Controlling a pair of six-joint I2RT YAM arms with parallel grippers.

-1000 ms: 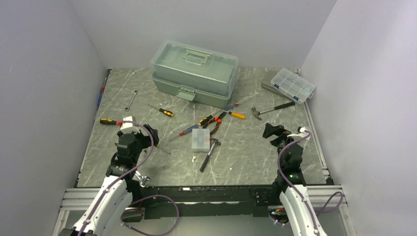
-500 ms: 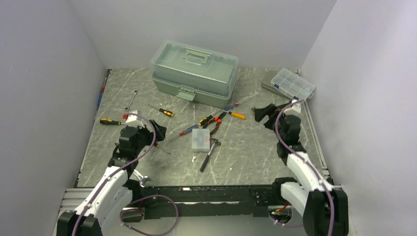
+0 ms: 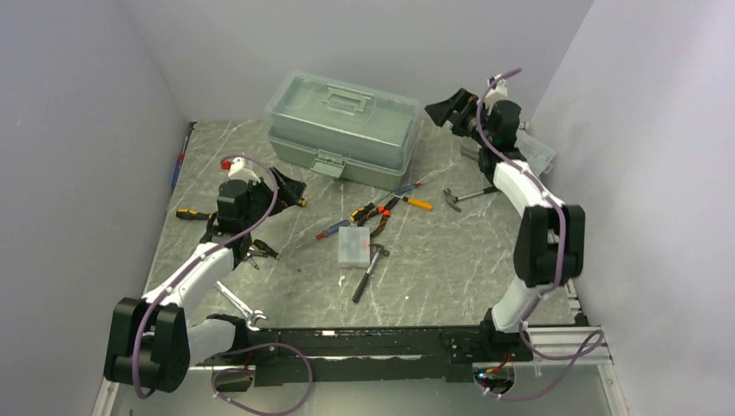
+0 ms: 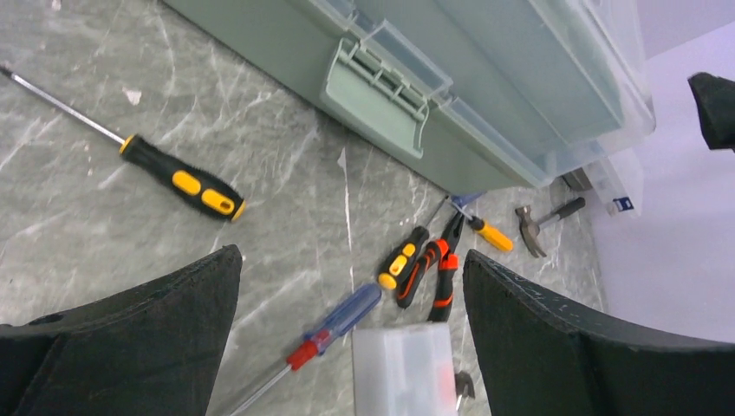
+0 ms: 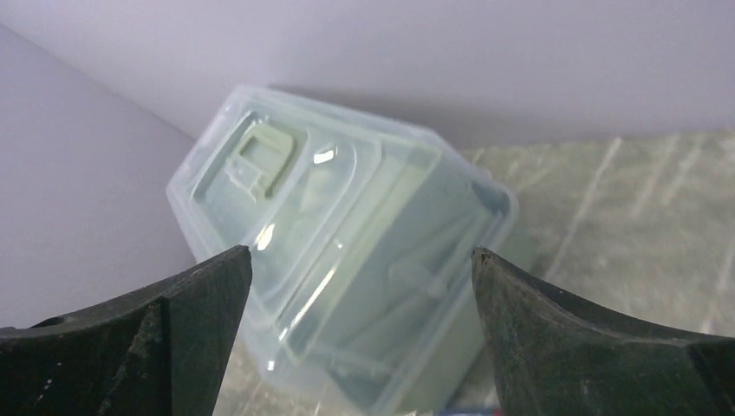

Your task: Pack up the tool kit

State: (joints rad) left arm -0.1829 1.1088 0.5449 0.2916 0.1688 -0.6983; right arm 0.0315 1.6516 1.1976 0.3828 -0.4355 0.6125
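Observation:
The tool kit [image 3: 342, 130], a sage-green box with a clear lid, stands shut at the back centre, its front latch [image 4: 377, 82] down. My left gripper [image 3: 290, 189] hovers open over the table in front of its left half, with nothing between its fingers. In the left wrist view the box [image 4: 485, 95] fills the top, beyond the gripper [image 4: 351, 256]. My right gripper [image 3: 442, 111] hangs open in the air just off the box's right end. Its wrist view looks down on the lid [image 5: 347, 260] past the empty gripper [image 5: 360, 253].
Tools lie loose in front of the box: a black-yellow screwdriver [image 4: 182, 184], a blue-red screwdriver [image 3: 332, 230], pliers [image 3: 381, 212], two hammers [image 3: 368, 270] [image 3: 472, 194], two wrenches [image 3: 230, 176] [image 3: 238, 305]. A small translucent case [image 3: 353, 246] sits mid-table. A clear organizer [image 3: 537, 156] lies behind the right arm.
Both arms have stretched away from the near edge. The right gripper rose to the box's right end. The left gripper moved up toward the box's front.

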